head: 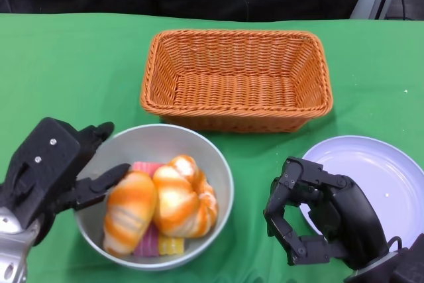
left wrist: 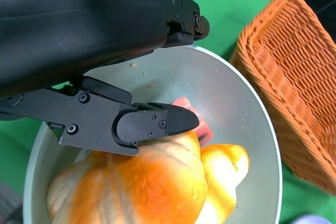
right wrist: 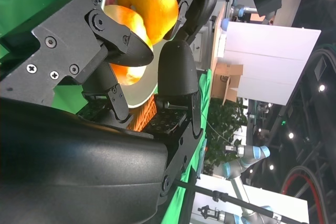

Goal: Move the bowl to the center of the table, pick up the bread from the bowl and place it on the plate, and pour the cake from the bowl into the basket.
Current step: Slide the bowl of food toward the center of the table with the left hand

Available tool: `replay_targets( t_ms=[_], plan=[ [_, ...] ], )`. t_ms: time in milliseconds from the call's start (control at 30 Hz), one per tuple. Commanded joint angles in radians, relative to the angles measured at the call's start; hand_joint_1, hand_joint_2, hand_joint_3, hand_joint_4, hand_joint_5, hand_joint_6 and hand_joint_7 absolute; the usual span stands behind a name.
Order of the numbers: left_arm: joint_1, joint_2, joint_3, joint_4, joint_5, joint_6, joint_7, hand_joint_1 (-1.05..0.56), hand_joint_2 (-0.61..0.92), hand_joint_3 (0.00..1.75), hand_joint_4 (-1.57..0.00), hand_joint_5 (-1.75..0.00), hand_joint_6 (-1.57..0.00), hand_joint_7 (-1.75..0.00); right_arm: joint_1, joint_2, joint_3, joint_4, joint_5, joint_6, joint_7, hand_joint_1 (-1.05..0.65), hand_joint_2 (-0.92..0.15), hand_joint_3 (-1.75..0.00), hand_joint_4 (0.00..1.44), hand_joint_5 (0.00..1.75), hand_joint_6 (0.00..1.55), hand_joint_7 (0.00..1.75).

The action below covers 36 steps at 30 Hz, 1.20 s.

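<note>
left hand: near left, open astride the bowl's left rim, with one finger inside the wall and the rest outside, as the left wrist view shows.
right hand: near right, fingers curled in on nothing, over the green cloth between bowl and plate, apart from both.
bowl: grey, near and a little left of the middle, just in front of the basket; whether it counts as centred yet i cannot say for sure.
bread: two orange striped rolls lying in the bowl, touching each other; none lifted.
cake: pink and yellow pieces under and behind the rolls, mostly hidden.
plate: pale, at the right, nothing on it.
basket: orange wicker, far centre, nothing in it.
progress: by my reading the bowl move is in hand or about finished; bread to plate and cake to basket are both left to do.
</note>
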Motion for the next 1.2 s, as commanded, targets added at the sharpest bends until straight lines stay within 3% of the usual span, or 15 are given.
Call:
replay_targets(
  t_ms=[33,300,833,1200],
  plan=[
    [0.024,-0.017,-0.001,-0.020,-0.023,-0.005,-0.017,-0.49,0.92,0.35,-0.16,0.00,-0.04,0.00,0.000,-0.006,-0.006,-0.010,0.000,-0.011,-0.005,-0.10,-0.45,-1.16,0.77,1.67,0.69,1.42],
    [0.056,-0.074,0.028,-0.061,-0.093,-0.017,-0.017,-0.48,0.92,0.36,-0.14,0.00,-0.03,0.00,0.003,-0.002,-0.002,-0.017,-0.001,-0.002,-0.012,-0.09,-0.44,-1.17,0.77,1.69,0.70,1.43],
    [0.106,-0.197,0.051,0.020,-0.180,-0.250,-0.015,-0.46,0.92,0.40,-0.15,-0.01,-0.07,-0.02,0.003,-0.003,-0.002,-0.013,-0.005,-0.008,-0.013,-0.10,-0.44,-1.19,0.77,1.69,0.70,1.43],
    [0.112,-0.217,0.058,0.048,-0.202,-0.332,-0.023,-0.46,0.92,0.38,-0.19,-0.02,-0.12,-0.03,-0.003,-0.002,-0.001,-0.007,-0.006,-0.013,-0.013,-0.09,-0.43,-1.19,0.77,1.69,0.70,1.44]
  ],
)
